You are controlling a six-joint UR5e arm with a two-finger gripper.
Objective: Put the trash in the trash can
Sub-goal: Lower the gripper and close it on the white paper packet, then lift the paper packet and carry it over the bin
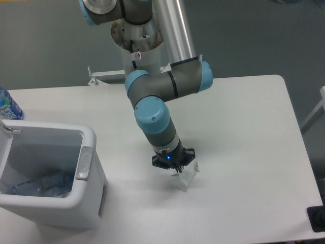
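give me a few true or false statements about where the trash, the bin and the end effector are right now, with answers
1. The end effector is down at the small plastic packet on the table. True.
2. The packet is already inside the trash can. False: it is on the white table, to the right of the trash can.
3. The trash can stands near the table's left front corner with its top open. True.
4. The trash can is empty. False: a clear plastic bottle lies at its bottom.
5. The end effector hovers directly over the trash can. False: it is out over the middle of the table, apart from the can.
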